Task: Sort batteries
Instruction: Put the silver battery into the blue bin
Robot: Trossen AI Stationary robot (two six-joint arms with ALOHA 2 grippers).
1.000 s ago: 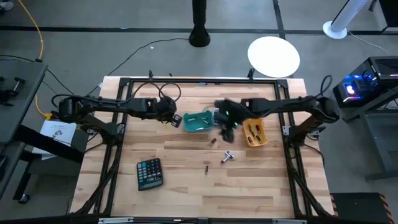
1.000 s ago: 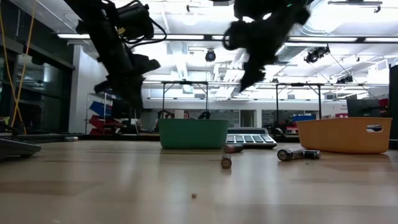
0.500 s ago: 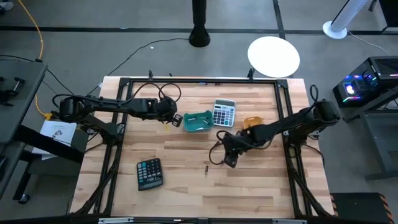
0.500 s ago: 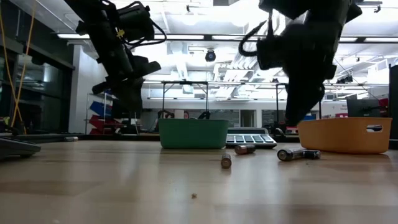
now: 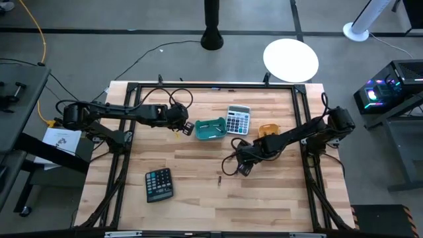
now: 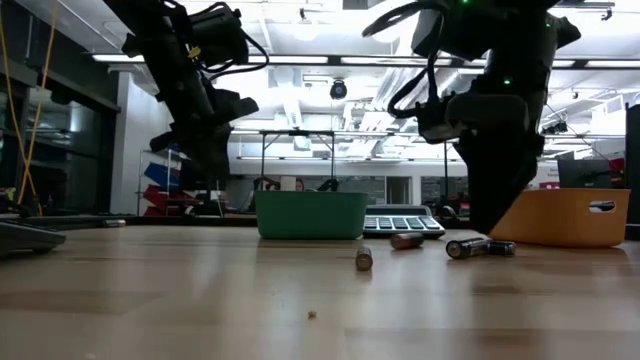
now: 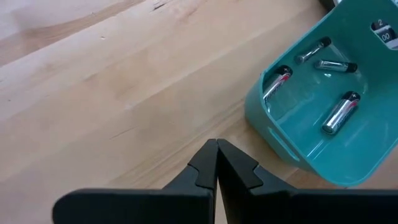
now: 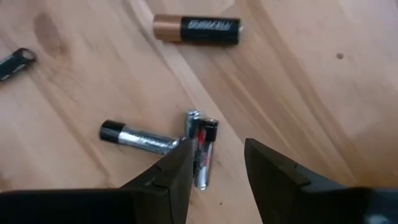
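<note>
Several silvery batteries [image 7: 339, 113] lie in the teal tray [image 5: 210, 129]. My left gripper [image 7: 216, 163] is shut and hangs above the table beside that tray [image 7: 256, 109]. My right gripper [image 8: 217, 149] is open and low over the loose batteries [image 5: 241, 166] near the table's middle. A red-and-silver battery [image 8: 203, 152] lies flat between its fingers, close to one of them, and a silver one [image 8: 137, 137] lies just outside that finger. A copper-and-black battery [image 8: 196, 29] lies farther off. One more battery [image 5: 219, 178] lies alone toward the near edge. The right arm hides part of the yellow tray [image 5: 267, 130].
A grey calculator [image 5: 238, 119] lies next to the teal tray on the far side. A dark calculator [image 5: 158, 184] lies near the table's near-left corner. A small dark object [image 8: 15, 60] lies on the wood beyond the batteries. Bare wood stretches along the near edge.
My right gripper has swung from above the trays toward the near edge and come down over the loose batteries. The grey calculator, hidden by the arm before, now shows. In the low view one loose battery has rolled a little toward the table's right.
</note>
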